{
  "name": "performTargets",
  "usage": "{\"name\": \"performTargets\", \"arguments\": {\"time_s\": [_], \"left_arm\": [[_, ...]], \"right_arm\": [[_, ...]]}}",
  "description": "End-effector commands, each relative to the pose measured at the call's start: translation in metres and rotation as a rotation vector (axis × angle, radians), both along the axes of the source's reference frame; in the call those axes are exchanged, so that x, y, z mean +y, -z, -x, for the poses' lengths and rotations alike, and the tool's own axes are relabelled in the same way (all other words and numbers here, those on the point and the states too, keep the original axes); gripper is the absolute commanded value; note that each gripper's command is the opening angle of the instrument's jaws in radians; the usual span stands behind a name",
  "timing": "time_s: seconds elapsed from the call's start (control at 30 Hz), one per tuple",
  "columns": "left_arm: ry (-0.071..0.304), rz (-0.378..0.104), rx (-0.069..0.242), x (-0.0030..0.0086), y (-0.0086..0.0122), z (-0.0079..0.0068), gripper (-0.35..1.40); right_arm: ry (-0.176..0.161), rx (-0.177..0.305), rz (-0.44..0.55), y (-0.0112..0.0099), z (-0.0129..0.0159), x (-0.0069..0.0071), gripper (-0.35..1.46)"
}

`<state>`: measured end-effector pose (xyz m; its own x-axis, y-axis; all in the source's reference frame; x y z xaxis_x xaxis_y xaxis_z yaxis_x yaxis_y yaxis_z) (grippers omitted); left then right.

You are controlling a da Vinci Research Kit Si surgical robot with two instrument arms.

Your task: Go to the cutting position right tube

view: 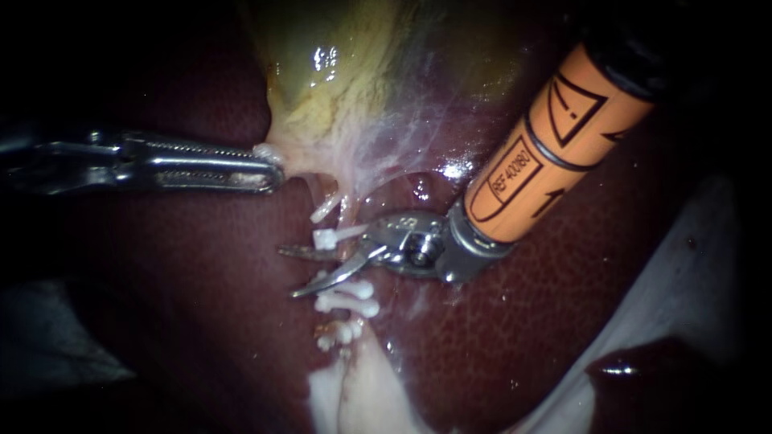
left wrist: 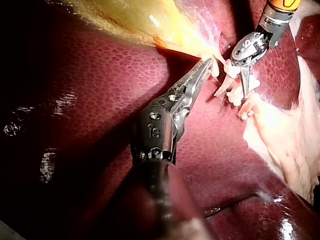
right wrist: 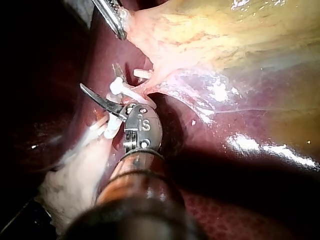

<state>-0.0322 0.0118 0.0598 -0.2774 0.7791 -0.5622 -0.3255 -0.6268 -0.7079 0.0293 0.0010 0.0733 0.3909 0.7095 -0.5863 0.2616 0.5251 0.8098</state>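
Note:
My left instrument (view: pixel 269 169) comes in from the left, its jaws shut on the pale neck of the yellowish gallbladder (view: pixel 354 72) and holding it taut. My right instrument (view: pixel 288 272), on an orange shaft, has two thin blades standing open beside the thin tube (view: pixel 347 210) that runs down from the neck. A white clip (view: pixel 326 239) lies against the upper blade, and more clips (view: pixel 350 304) sit just below the lower blade. In the right wrist view the open blades (right wrist: pixel 107 85) straddle a clip (right wrist: pixel 117 89). The left wrist view shows the shut jaws (left wrist: pixel 206 67).
Dark red liver (view: pixel 201 321) lies under everything. A strip of whitish fatty tissue (view: pixel 354 394) runs down from the clips. A pale sheet (view: pixel 691 265) edges the liver at the right.

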Motion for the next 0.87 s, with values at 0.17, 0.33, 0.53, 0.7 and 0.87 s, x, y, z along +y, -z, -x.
{"name": "performTargets", "arguments": {"time_s": [0.17,0.33,0.53,0.7,0.87], "left_arm": [[0.001,0.000,0.001,0.0000,0.0000,0.0000,-0.35],[0.000,0.000,0.001,0.0000,0.0000,-0.0001,-0.35],[0.000,0.000,0.001,0.0000,0.0000,-0.0001,-0.35],[0.000,0.000,0.001,0.0000,0.0000,-0.0001,-0.35],[0.000,0.000,0.000,0.0000,-0.0001,-0.0001,-0.35]], "right_arm": [[0.001,-0.011,-0.030,0.0008,0.0000,-0.0003,1.30],[0.003,-0.021,-0.062,0.0025,0.0002,-0.0005,1.30],[0.001,-0.026,-0.076,0.0041,0.0001,-0.0006,1.33],[0.000,-0.026,-0.077,0.0042,0.0003,-0.0005,1.33],[-0.013,-0.032,-0.073,0.0041,0.0003,-0.0004,1.33]]}}
